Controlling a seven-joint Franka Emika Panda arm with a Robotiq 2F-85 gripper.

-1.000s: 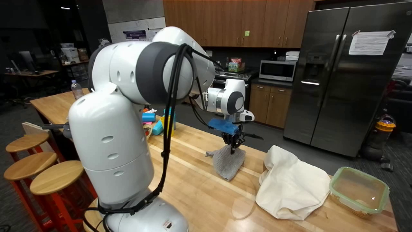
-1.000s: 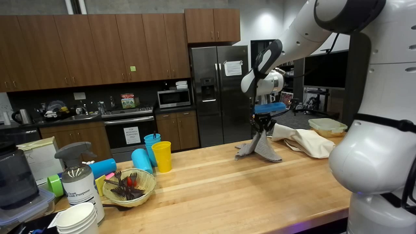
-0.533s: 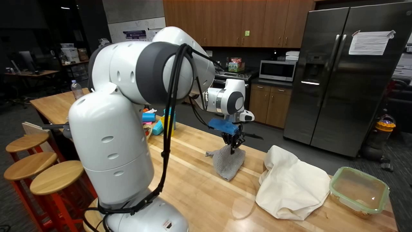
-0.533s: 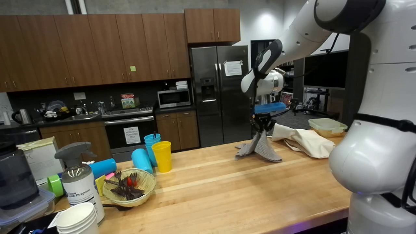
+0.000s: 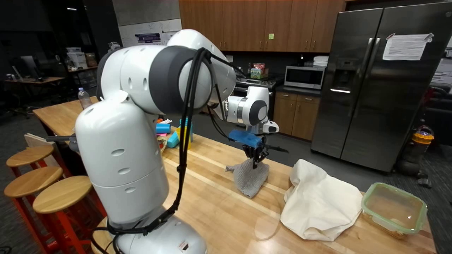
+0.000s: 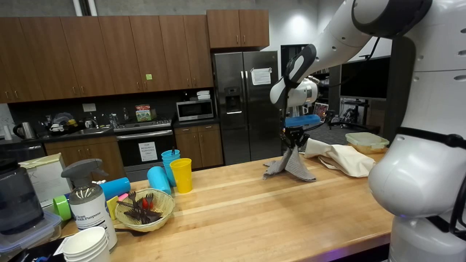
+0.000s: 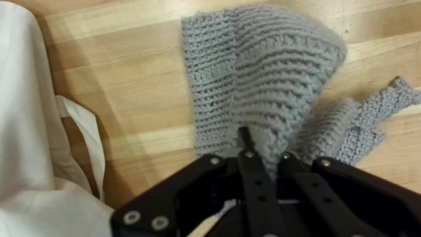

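Observation:
A grey knitted cloth (image 7: 269,65) is pinched by my gripper (image 7: 264,144), which is shut on a bunched fold of it. One dark finger shows against the knit in the wrist view; the cloth hides the other fingertip. In both exterior views the gripper (image 5: 256,163) points down at the cloth (image 5: 250,180). The cloth's middle is drawn up into a peak, and its lower parts spread down to the wooden table (image 6: 276,214). Close beside it lies a cream fabric bag (image 5: 319,206), whose strap (image 7: 88,131) curls toward the cloth.
A lidded food container (image 5: 395,206) stands beyond the bag at the table's end. Farther along the table are a yellow cup (image 6: 181,175), blue cups (image 6: 158,179), a wicker basket (image 6: 164,218) of dark forks, a spray bottle (image 6: 91,211) and stacked white cups (image 6: 87,243).

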